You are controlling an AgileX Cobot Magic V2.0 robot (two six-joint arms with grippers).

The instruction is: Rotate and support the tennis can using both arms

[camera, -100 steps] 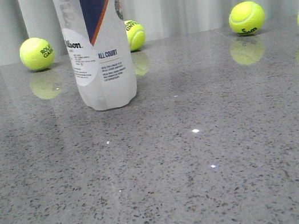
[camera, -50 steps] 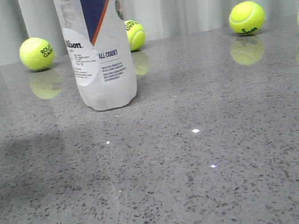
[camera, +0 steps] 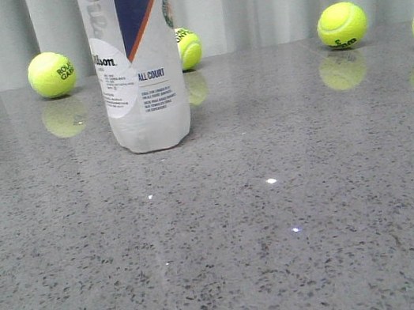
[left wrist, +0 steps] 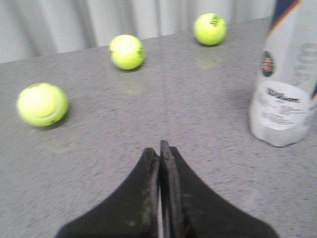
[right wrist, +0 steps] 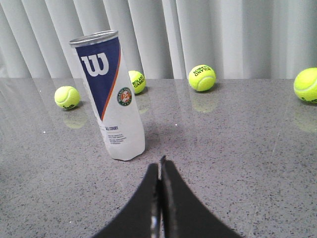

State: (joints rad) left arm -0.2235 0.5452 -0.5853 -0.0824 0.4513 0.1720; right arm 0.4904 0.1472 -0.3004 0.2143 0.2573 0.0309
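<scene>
We see the tennis can standing upright on the grey table among scattered tennis balls, while our left gripper and right gripper hover apart from it, fingers pressed together, holding nothing.

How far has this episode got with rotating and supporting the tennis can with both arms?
Nothing looks done yet. The tennis can stands upright on the grey table, untouched, with loose tennis balls around it. Both tools are shut and apart from it: the left tool has the can off to one side, while the right tool points roughly toward the can's base. Opening, approaching, gripping, rotating and supporting all remain.
</scene>
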